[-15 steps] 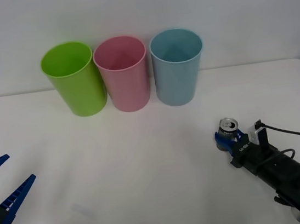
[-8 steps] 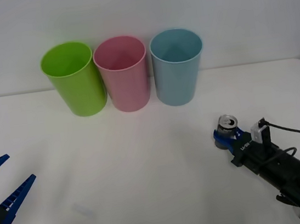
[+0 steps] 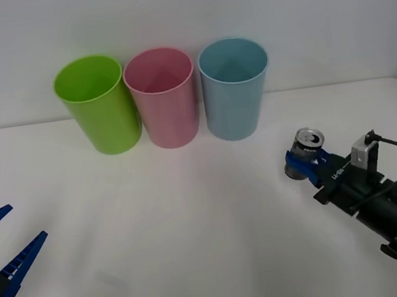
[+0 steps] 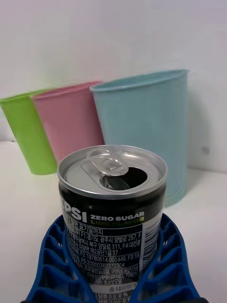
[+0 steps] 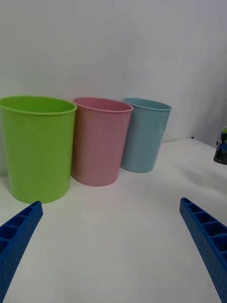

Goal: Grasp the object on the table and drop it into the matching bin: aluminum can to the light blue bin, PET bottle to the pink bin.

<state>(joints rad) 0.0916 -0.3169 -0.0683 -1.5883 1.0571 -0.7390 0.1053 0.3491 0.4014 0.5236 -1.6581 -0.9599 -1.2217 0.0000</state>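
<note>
Right end effector (image 3: pixel 304 164) clamps the small black aluminum can (image 3: pixel 304 151) at right of frame, seemingly just above the white bench (image 3: pixel 194 229). Light, thin-walled, slippery: grip the lower body. Left end effector (image 3: pixel 6 243) waits wide, lower left.

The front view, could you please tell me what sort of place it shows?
Probably a lab sorting bench: a plain white table against a bare wall, with a green bin, pink bin and light blue bin in a row.

Lab: bare white table (image 3: pixel 194 229), blank wall (image 3: pixel 166 13)
</note>
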